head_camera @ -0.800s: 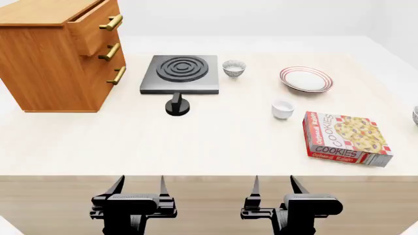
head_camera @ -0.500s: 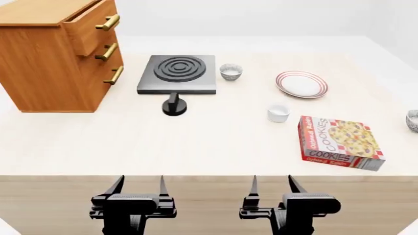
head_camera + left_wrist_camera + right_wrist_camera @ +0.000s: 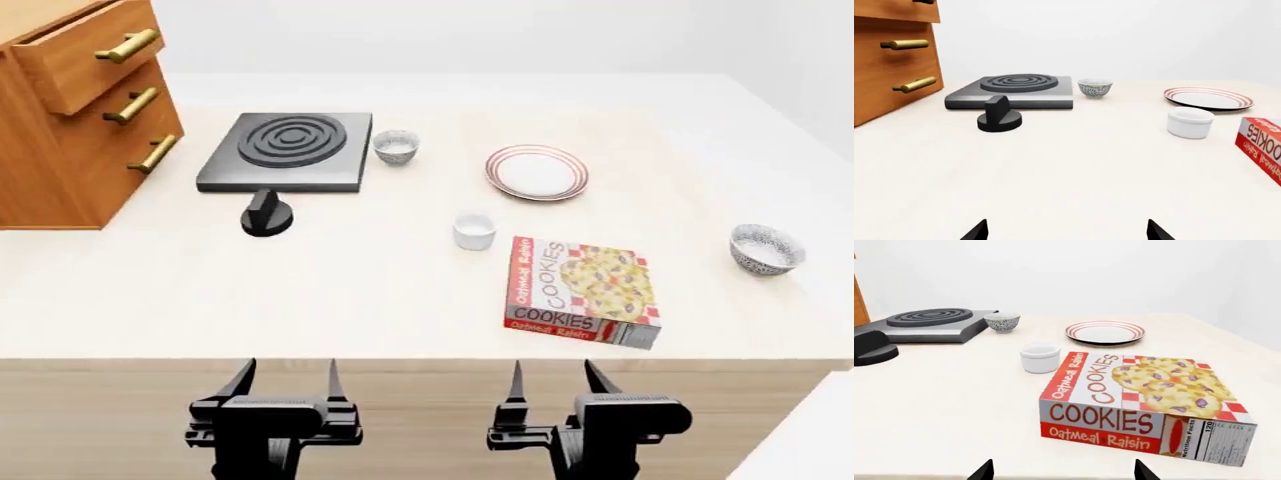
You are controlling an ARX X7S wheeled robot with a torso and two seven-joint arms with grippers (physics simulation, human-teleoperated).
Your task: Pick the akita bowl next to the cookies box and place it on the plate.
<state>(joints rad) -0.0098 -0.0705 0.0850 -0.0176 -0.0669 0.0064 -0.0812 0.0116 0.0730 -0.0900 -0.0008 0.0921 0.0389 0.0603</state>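
On the counter's right side: we find the akita bowl (image 3: 766, 249) upright, just beyond the cookies box (image 3: 581, 293) and apart from it; neither wrist view shows it.
Look-alike: a second patterned bowl (image 3: 395, 147) sits beside the stove (image 3: 286, 150), well away from the box, so we judge it is not ours.
Plate: the plate (image 3: 537, 172) lies bare behind the box, past the white cup (image 3: 474, 231).
Left gripper: the left gripper (image 3: 290, 370) hangs at the near edge, fingers spread, holding nothing.
Right gripper: the right gripper (image 3: 551, 372) is likewise parted and empty.
Step in hand: we would send the right arm out past the box, come down over the bowl's rim, and pinch one wall.
Care: we should clear the box and cup on the carry.
Writing: "COOKIES", "Oatmeal Raisin", and "Nutrition Facts" on the end panel.
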